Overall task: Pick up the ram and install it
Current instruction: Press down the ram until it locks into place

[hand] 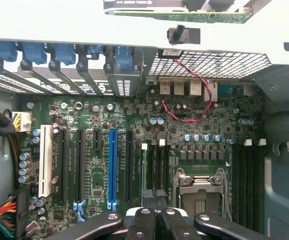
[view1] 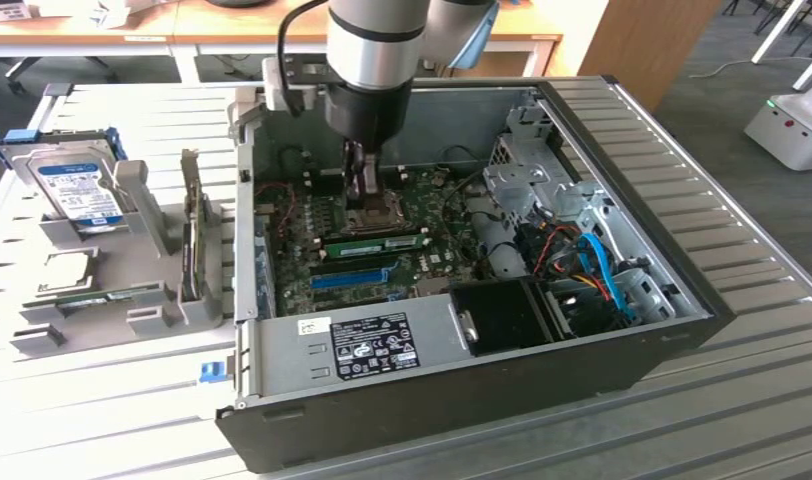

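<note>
— Where is the arm's black gripper [hand: 156,212]?

— It hangs inside the open black computer case [view1: 673,340], just above the green motherboard [hand: 134,145] and beside the silver processor socket [hand: 200,185]. Its jaws are pressed together, with nothing visibly between them.

— And the long, thin green memory stick [view1: 375,241]?

— One lies on the motherboard, just below the gripper in the exterior view, above the long blue plastic slot [view1: 349,278].

— What stands outside the case?

— To the exterior view's left of the case, a grey plastic rack [view1: 139,320] holds a silver hard drive with a blue label [view1: 75,190] — well apart from the gripper.
</note>
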### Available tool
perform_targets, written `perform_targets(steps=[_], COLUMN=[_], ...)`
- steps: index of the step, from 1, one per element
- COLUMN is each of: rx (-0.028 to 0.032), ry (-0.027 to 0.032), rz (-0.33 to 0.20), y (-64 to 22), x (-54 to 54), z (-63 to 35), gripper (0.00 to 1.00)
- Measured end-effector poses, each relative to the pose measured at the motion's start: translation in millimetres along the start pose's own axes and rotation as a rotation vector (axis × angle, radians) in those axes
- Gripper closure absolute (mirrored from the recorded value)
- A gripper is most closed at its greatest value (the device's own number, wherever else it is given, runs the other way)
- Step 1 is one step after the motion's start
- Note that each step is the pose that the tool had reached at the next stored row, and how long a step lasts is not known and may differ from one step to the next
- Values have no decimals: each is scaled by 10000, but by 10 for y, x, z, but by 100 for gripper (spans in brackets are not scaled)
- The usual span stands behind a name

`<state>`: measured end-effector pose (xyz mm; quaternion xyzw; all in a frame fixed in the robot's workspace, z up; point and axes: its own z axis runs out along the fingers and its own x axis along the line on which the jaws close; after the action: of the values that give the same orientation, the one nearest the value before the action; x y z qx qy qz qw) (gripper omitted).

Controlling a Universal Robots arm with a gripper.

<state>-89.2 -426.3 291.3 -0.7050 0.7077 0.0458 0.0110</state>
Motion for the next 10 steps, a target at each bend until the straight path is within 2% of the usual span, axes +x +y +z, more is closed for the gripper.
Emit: perform_targets(steps=[10], rx=[0], ry=[0], rz=[-1], y=[4], x=[-10], z=[-130], gripper=[89])
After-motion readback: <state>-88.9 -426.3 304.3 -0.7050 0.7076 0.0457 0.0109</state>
